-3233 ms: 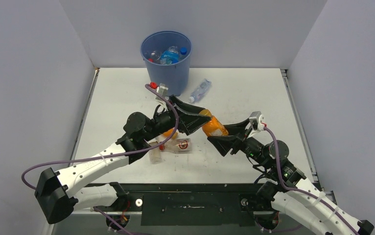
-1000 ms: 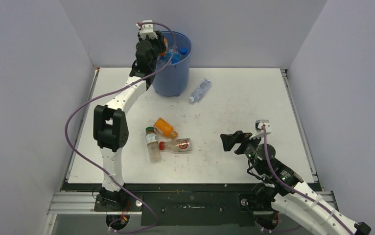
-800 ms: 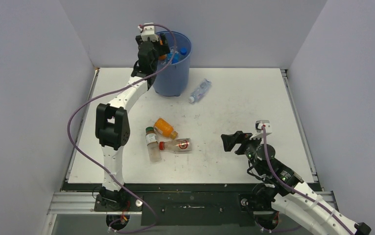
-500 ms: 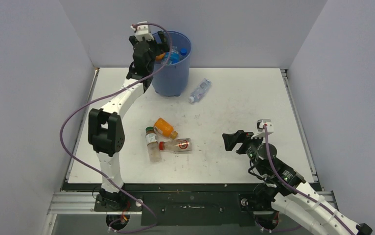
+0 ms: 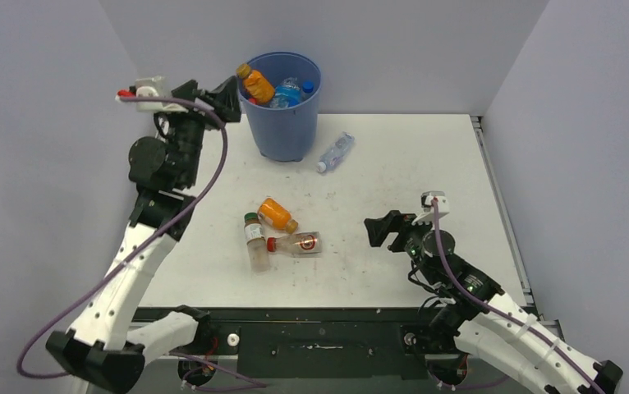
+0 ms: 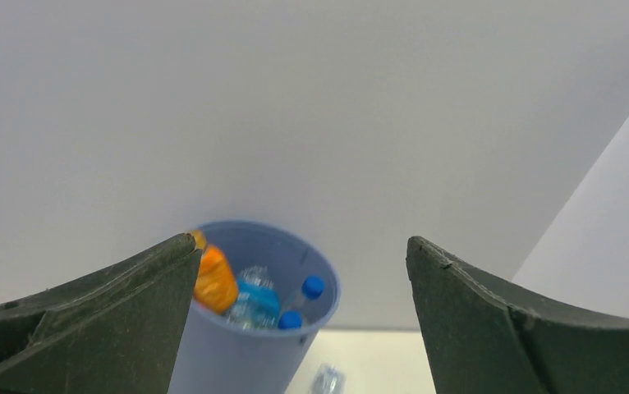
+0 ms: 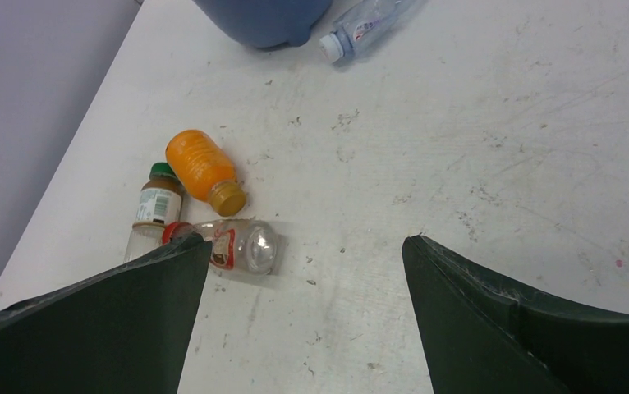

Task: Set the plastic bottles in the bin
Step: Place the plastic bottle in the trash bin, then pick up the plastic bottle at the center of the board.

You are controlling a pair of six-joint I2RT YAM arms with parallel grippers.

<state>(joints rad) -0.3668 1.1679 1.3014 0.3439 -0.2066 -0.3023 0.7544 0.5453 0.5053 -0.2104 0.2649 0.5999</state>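
Note:
The blue bin (image 5: 282, 123) stands at the table's far edge and holds several bottles; an orange bottle (image 5: 256, 84) leans on its left rim, also seen in the left wrist view (image 6: 214, 279). My left gripper (image 5: 213, 98) is open and empty, left of the bin. On the table lie an orange bottle (image 5: 277, 215), a green-capped clear bottle (image 5: 254, 240), a red-labelled clear bottle (image 5: 298, 244) and a clear bottle (image 5: 335, 152) beside the bin. My right gripper (image 5: 379, 230) is open and empty, right of the three bottles, which show in its wrist view (image 7: 204, 172).
Grey walls close in the table (image 5: 426, 164) on the left, back and right. A dark rail runs along the near edge by the arm bases.
My left gripper let go of the orange bottle, which now rests in the bin, and pulled back left and away from the rim. My right gripper moved down.

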